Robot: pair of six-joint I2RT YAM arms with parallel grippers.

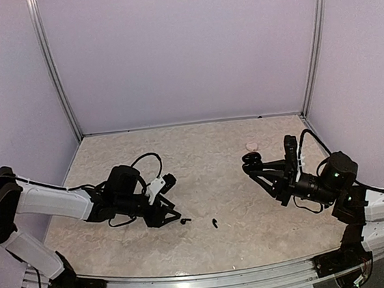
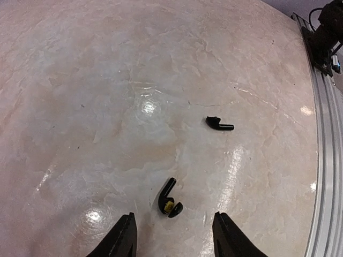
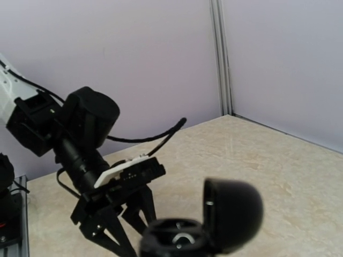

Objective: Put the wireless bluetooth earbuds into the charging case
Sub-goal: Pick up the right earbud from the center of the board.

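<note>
Two tiny black earbuds lie on the table. The nearer earbud (image 2: 169, 199) lies just ahead of my open left gripper (image 2: 174, 238), between the lines of its fingers and not touched; in the top view this earbud (image 1: 185, 221) is right of the left gripper (image 1: 169, 216). The second earbud (image 2: 220, 124) lies farther on, also seen from above (image 1: 215, 222). My right gripper (image 1: 252, 164) is shut on the round black charging case (image 1: 250, 158), held above the table at mid right. The case (image 3: 179, 238) has its lid (image 3: 234, 214) open and upright; its sockets are empty.
A pale pink round object (image 1: 252, 144) lies on the table just behind the held case. The metal rail of the near table edge (image 2: 323, 160) runs close to the earbuds. My left arm (image 3: 86, 139) faces the right wrist camera across the table.
</note>
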